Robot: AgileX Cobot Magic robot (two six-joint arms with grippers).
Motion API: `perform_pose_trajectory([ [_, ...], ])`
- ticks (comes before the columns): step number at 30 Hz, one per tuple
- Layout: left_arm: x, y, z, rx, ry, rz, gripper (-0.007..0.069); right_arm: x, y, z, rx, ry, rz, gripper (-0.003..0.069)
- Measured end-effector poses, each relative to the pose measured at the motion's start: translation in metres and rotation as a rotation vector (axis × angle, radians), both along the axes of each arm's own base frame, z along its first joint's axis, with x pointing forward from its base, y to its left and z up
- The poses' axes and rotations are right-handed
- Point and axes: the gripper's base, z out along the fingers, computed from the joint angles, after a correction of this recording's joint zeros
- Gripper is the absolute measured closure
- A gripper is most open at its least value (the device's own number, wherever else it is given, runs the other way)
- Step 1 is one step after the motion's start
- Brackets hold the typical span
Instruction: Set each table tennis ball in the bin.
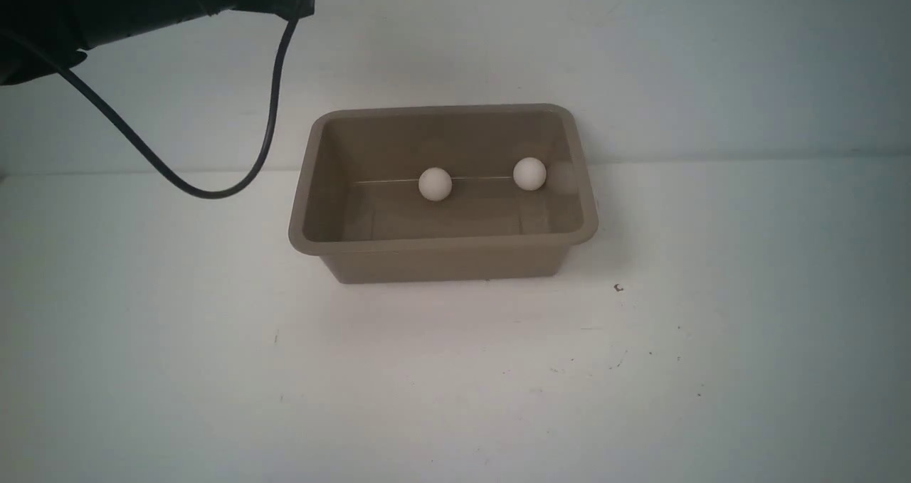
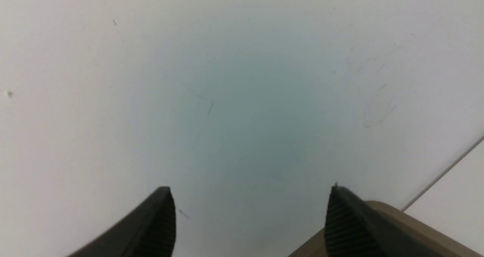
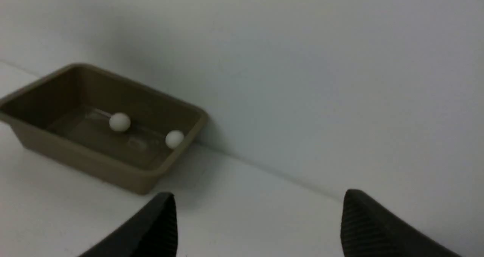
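White table [image 1: 455, 369] across frame. Left arm [image 1: 178, 6], upper left. Brown bin [image 1: 441, 245], mid-frame. Left gripper [image 2: 251, 211] and right gripper [image 3: 259, 215]: fingers spread, nothing between. Two balls [image 1: 435, 184] inside bin, centre and right. Dropping looks finished; next, likely retreat left arm.

White work surface [image 1: 455, 383]: straight seam running across, small dark scuffs and specks nearer robot; taupe-brown bin [image 1: 441, 262] standing upright directly on it, across seam line, rim uppermost
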Motion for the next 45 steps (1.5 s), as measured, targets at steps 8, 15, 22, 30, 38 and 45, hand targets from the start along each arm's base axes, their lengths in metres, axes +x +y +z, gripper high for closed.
perform_pose_trajectory([
  [8,-0.004,-0.006,0.001,-0.017,-0.008,-0.073,0.0146,0.007,0.006,-0.096,0.072,0.102,0.024,0.0132],
  [15,-0.005,-0.008,0.002,-0.024,-0.010,-0.103,0.0146,0.009,0.009,-0.117,0.113,0.136,0.032,0.0132],
  [22,-0.007,-0.010,0.003,-0.031,-0.013,-0.130,0.0146,0.006,0.009,-0.125,0.100,0.214,0.038,0.0134],
  [30,-0.009,-0.012,0.003,-0.037,-0.016,-0.160,0.0146,0.004,0.009,-0.131,0.086,0.278,0.043,0.0134],
  [38,-0.010,-0.013,0.004,-0.058,-0.005,-0.181,0.0146,0.003,0.014,-0.127,0.160,0.269,0.068,0.0134],
  [45,-0.012,-0.015,0.004,-0.078,0.005,-0.203,0.0146,0.014,0.011,-0.121,0.193,0.076,0.032,0.0134],
])
